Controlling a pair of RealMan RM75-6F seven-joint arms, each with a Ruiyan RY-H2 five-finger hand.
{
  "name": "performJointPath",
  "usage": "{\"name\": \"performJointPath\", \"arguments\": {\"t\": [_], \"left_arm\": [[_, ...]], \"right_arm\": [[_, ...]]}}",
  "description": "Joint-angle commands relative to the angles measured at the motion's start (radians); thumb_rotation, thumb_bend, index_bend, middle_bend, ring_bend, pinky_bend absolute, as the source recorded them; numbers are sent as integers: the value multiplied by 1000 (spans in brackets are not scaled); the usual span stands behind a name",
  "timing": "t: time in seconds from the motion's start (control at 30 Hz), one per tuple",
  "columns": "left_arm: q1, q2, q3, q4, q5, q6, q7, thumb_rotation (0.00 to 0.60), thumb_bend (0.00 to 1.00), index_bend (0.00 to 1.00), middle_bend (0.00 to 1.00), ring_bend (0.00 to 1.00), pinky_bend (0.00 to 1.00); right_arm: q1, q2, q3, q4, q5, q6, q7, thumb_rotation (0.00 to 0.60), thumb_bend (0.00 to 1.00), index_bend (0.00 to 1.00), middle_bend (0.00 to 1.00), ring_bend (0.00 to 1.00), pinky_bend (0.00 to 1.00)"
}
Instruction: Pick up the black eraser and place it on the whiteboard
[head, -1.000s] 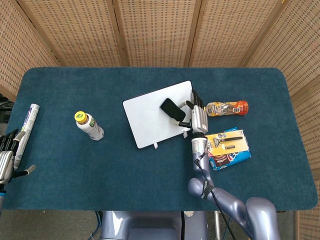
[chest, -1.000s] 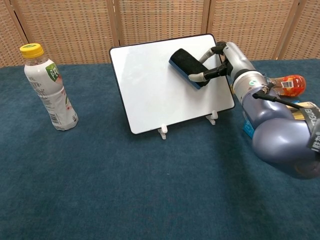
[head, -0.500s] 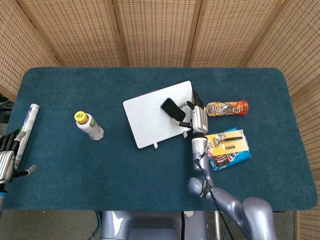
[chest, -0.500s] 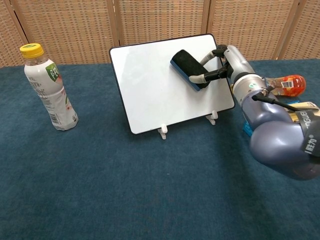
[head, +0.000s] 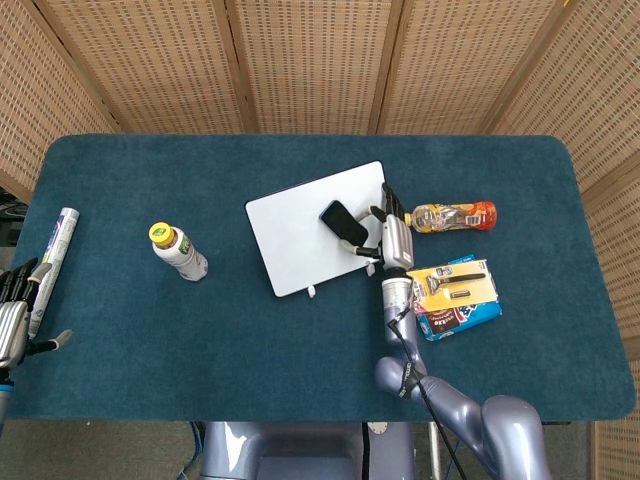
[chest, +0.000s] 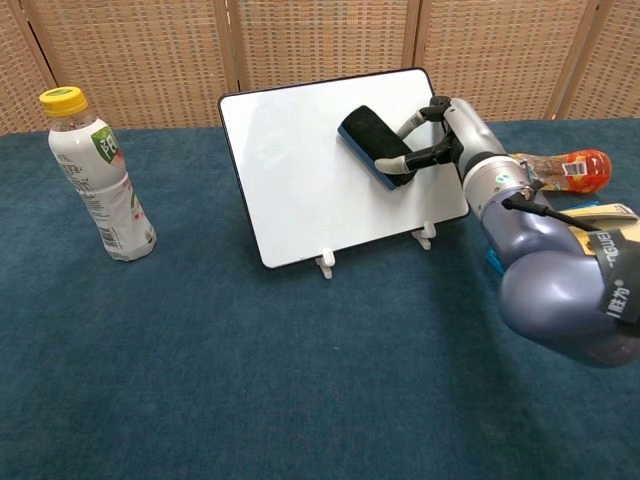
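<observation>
My right hand (chest: 440, 140) grips the eraser (chest: 374, 144) at its near end, fingers (chest: 415, 123) curled over the top edge and the thumb under, pressing the black block flat against the upper right part of the whiteboard (chest: 300, 170). The board leans back on two small white feet on the blue cloth of the table (chest: 250, 380). From the head view the eraser (head: 343, 222) sits inside the board's (head: 295, 235) right half, with my right hand (head: 390, 228) just beside the board's right edge.

Close behind my right forearm lie an orange-capped bottle (head: 455, 215) on its side and a yellow razor pack (head: 456, 283) resting on a blue packet (head: 462, 316); these crowd the space to the right of the board. A white drink bottle (chest: 96, 175) with a yellow cap stands well to the left, apart from the board.

My left hand (head: 12, 318) rests at the table's far left edge, fingers spread and holding nothing, beside a rolled white tube (head: 55, 262).
</observation>
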Motion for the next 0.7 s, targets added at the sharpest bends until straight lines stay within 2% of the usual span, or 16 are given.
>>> {"name": "performJointPath", "arguments": {"t": [0.03,0.27,0.7], "left_arm": [[0,0,-1,-1,-1,0,1,600,171,0,0,0,0],[-2,0,0,-3,-3,-4,7,600,171,0,0,0,0],[-1,1,-1,-5,-4,-1,7,600,171,0,0,0,0]], "right_arm": [[-1,0,-2,4,-1,-4,2,600,155,544,8,0,0],[-3,3,-5,4,-9,-4,17,600,122,540,2,0,0],[-9,11,-9,-8,-13,-3,19,600,95,442,0,0,0]]}}
